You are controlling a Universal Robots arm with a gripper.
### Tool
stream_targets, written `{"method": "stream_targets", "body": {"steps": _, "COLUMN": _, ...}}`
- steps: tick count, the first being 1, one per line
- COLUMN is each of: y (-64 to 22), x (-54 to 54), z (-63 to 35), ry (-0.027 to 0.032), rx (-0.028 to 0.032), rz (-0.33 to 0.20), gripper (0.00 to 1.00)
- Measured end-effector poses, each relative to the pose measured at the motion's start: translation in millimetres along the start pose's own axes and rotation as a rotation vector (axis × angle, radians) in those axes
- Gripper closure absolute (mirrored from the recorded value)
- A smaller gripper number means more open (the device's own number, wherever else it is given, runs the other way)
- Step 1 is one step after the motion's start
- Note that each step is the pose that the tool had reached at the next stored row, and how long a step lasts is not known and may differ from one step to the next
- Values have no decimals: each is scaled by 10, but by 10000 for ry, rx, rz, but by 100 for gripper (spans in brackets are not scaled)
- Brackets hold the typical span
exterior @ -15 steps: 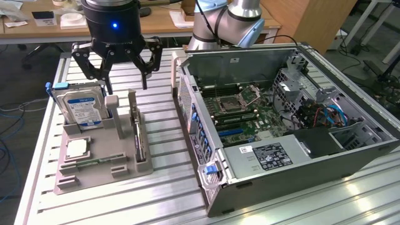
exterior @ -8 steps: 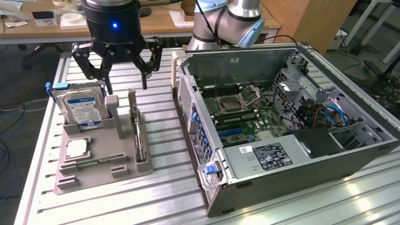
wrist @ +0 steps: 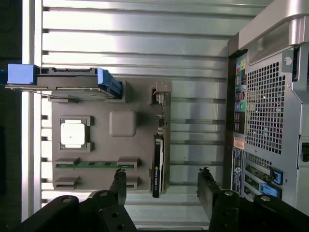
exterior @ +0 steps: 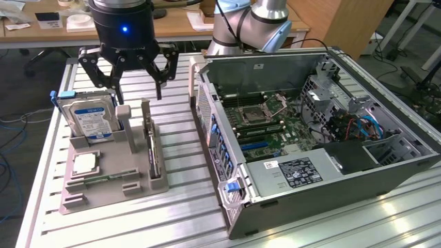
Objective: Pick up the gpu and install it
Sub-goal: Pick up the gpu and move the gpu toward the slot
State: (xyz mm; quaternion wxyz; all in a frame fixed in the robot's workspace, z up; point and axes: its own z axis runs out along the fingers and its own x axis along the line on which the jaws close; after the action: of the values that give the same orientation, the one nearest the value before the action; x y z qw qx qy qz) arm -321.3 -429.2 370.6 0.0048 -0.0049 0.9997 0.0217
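While the black, two-fingered robot hand (exterior: 139, 97) hangs over the grey moulded holder tray (exterior: 110, 195), we see its fingers spread apart and gripping nothing. The thin, dark rectangular gpu card (exterior: 153, 150) stands on its long edge in a narrow slot along the side of the tray nearest the open dark-grey computer case (exterior: 310, 129). It is seated in the tray and no finger touches it.

From the wrist view, we look straight down on the tray (wrist: 104, 150). There the hand (wrist: 161, 173) straddles the line of the gpu card (wrist: 158, 166), one finger over the tray and the other over the gap between the tray and the case (wrist: 270, 121).

Elsewhere in the tray, we find a thick silver hard drive with a blue label (exterior: 90, 119) upright at the far end. A small square silver chip (exterior: 84, 163) lies flat in its pocket near the tray's middle. A slim green memory stick (exterior: 96, 179) rests in a slot just beyond the chip, toward the near end.

The tray and the case both sit on the ribbed aluminium tabletop (exterior: 179, 217), close together but apart.
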Motion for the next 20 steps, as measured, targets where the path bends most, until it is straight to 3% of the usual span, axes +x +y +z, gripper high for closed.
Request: {"method": "stream_targets", "body": {"steps": 20, "y": -14, "x": 9, "z": 335, "ry": -3, "rx": 5, "rz": 53, "gripper": 30}}
